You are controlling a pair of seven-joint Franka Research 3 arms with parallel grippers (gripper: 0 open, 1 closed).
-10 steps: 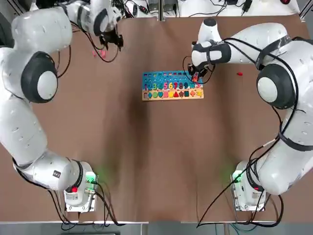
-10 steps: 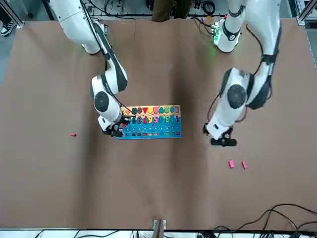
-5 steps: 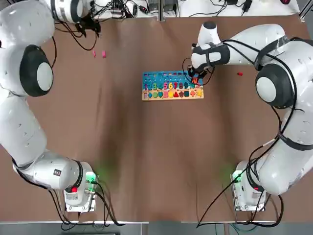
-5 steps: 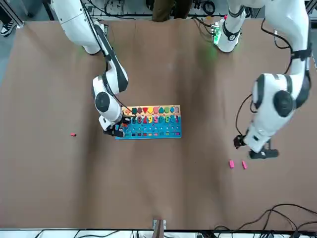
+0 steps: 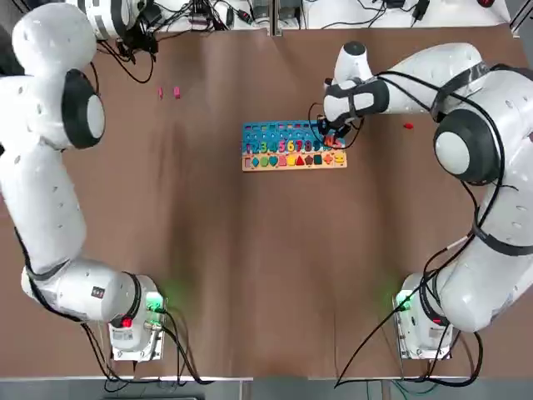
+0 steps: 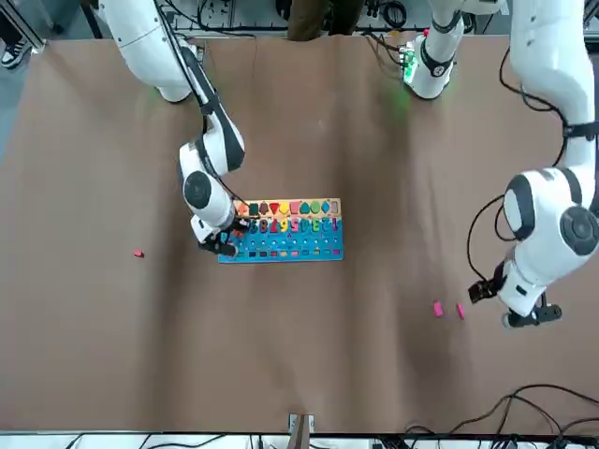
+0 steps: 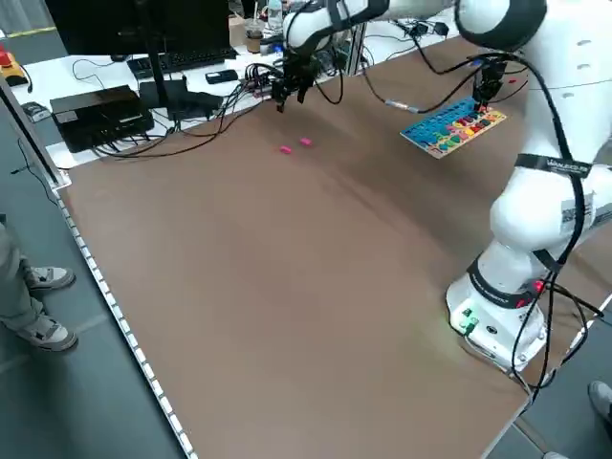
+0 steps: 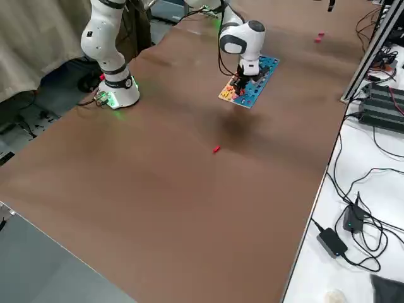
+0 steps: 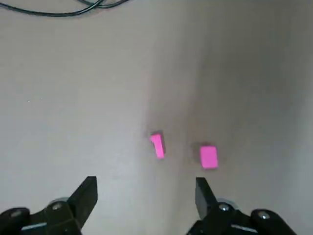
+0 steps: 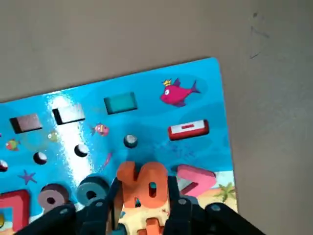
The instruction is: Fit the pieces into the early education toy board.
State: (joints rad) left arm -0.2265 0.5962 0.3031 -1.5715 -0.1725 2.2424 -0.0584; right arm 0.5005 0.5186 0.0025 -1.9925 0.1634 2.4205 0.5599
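We see the right gripper (image 10: 142, 205) down over the right end of the early education toy board (image 5: 293, 146), which lies flat near the middle of the brown table (image 5: 266, 275), blue half away from the arm bases. Its fingers (image 10: 180, 208) pinch an orange piece (image 10: 143, 183), held just above the board's number row, close by a pink number already seated there. Over at the far left corner of the table, we find the left gripper (image 9: 146, 196) hanging above the bare surface with its fingers (image 9: 86, 196) spread wide and nothing between them. Two pink pieces (image 9: 209, 156) lie side by side on the table just beyond those fingertips, near each other but apart, well away from the board. On the other side, one small red piece (image 5: 408, 126) sits alone on the table, to the right of the board and clear of it. We also spot cables and dark boxes on a white bench (image 7: 105, 105) beside the table.
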